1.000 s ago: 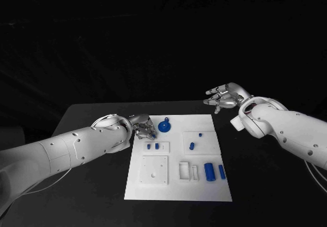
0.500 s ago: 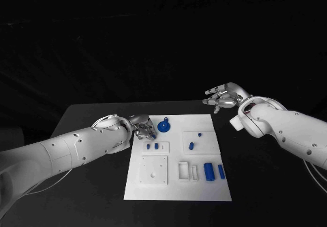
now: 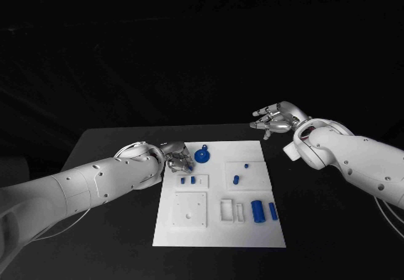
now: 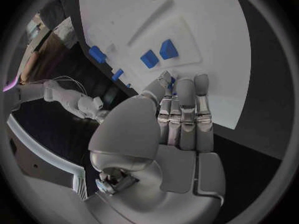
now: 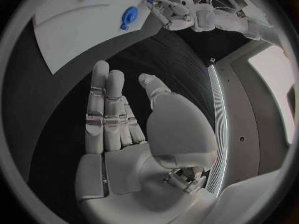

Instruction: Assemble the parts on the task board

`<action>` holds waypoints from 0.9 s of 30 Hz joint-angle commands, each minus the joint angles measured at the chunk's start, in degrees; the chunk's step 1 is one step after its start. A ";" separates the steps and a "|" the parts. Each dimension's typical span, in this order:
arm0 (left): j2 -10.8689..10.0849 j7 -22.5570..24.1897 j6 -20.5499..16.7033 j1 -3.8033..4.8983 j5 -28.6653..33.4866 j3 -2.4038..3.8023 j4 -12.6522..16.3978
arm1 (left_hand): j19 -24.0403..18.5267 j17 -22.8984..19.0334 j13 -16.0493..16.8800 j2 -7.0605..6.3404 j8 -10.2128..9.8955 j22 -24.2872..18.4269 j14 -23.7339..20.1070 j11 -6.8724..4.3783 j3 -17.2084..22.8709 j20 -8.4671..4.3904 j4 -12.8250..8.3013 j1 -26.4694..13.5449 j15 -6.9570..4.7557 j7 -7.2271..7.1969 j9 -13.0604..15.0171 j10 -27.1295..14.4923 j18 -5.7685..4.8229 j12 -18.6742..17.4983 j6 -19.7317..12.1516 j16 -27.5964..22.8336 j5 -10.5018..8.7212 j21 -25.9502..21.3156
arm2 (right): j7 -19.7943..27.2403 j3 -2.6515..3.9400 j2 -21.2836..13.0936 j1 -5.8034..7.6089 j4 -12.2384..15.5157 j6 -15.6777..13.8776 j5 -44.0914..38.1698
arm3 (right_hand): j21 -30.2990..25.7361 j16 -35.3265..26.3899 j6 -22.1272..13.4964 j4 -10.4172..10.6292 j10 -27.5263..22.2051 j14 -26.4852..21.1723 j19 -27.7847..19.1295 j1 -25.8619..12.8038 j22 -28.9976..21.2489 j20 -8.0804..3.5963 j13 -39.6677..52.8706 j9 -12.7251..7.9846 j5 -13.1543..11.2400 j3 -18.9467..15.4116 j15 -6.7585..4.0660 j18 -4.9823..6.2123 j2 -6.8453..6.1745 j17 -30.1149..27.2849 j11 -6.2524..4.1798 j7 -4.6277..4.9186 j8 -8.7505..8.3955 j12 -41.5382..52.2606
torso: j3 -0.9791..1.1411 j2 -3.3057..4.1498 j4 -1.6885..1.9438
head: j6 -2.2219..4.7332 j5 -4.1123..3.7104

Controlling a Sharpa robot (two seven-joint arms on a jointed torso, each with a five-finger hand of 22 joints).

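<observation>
Judging the small blue rigid plastic part (image 4: pixel 171 79) light and slippery, you pinched its sides in your silver left hand (image 3: pixel 177 158) above the white board (image 3: pixel 220 233); your right hand (image 3: pixel 276 119) hung open, empty.

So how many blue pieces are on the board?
7: a round one at the far edge, two small ones nearer, two pegs to their right, two long ones nearest. Left hand may hide more.

Two smooth white arms dotted with small dark screw holes end in the silver left hand (image 3: pixel 176 158) and right hand (image 3: pixel 275 119), each with segmented metal fingers (image 4: pixel 185 104), thin pale cables trailing beneath.
</observation>
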 commanded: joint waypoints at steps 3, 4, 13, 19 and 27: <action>0.48 -0.35 2.18 -0.62 -0.97 -0.44 0.09 | 0.03 0.07 -0.03 0.81 0.16 1.10 0.38 0.07 -0.13 -0.18 -0.19 0.06 0.14 0.10 -0.03 0.11 0.89 -0.17 0.10 0.04 0.16 0.13 | 0.50 0.03 0.00 -0.01 0.09 0.70 0.03 | 0.12 -0.23 0.04 -0.23 -0.37 0.02 1.94 -0.51 -0.06 0.44 -0.09 0.07 0.38 -0.22 0.17 0.60 0.09 -0.01 -0.12 0.06 -0.07 -0.27 | 0.02 -0.04 0.04 | -0.03 -0.06; 0.49 -0.49 2.49 -0.63 -1.19 -0.48 0.07 | 0.01 0.07 -0.03 0.79 0.16 1.11 0.35 0.04 -0.16 -0.18 -0.27 0.10 0.12 0.08 -0.03 0.21 0.88 -0.17 0.20 0.04 0.14 0.15 | 0.50 0.03 0.01 -0.01 0.09 0.72 0.03 | 0.12 -0.23 0.04 -0.23 -0.37 0.02 1.94 -0.51 -0.06 0.44 -0.09 0.07 0.38 -0.22 0.17 0.60 0.09 -0.01 -0.12 0.06 -0.07 -0.27 | 0.00 -0.04 0.06 | -0.07 -0.12; 0.23 -1.17 3.88 -0.64 -2.70 -0.88 0.01 | -0.14 0.10 -0.02 0.75 0.16 1.15 0.27 -0.18 -0.27 -0.32 -0.78 0.42 -0.03 0.00 -0.02 0.89 0.82 -0.18 0.90 0.08 0.16 0.31 | 0.56 0.03 0.09 -0.01 -0.05 0.79 0.04 | 0.70 -0.15 0.10 -0.32 -0.39 0.06 1.88 -0.60 -0.76 0.43 -0.10 0.07 0.48 -0.02 0.16 0.62 0.14 0.02 -0.12 0.06 -0.08 -0.27 | -0.02 -0.02 0.09 | -0.15 -0.05; 0.10 -0.59 3.19 -0.64 -2.61 -1.04 0.06 | -0.39 0.42 -0.04 0.30 0.09 1.21 0.44 0.36 0.05 -0.12 -1.74 0.68 0.27 0.55 -0.15 -0.27 1.04 -0.18 -1.67 0.95 -0.37 0.84 | 0.62 0.03 0.27 -0.02 -0.24 0.81 0.05 | 0.75 -0.13 0.06 -0.23 -0.40 0.08 1.85 -0.75 -0.85 0.44 -0.09 0.07 0.49 -0.02 0.17 0.61 0.20 0.02 -0.12 0.05 -0.08 -0.27 | -0.02 -0.03 0.09 | -0.17 0.07; 0.09 0.14 1.89 -0.64 -1.76 -1.09 0.07 | -0.52 0.26 -0.06 -0.72 -0.03 1.16 0.41 0.44 1.15 0.03 -2.46 0.27 0.35 -0.04 -0.34 -0.75 1.24 -0.20 -9.27 1.02 -0.37 1.35 | 0.67 0.03 0.45 -0.04 -0.51 0.94 0.05 | 0.75 -0.13 0.06 -0.23 -0.40 0.08 1.85 -0.75 -0.85 0.44 -0.09 0.07 0.49 -0.02 0.17 0.61 0.20 0.02 -0.12 0.05 -0.08 -0.27 | -0.03 -0.03 0.06 | -0.15 0.02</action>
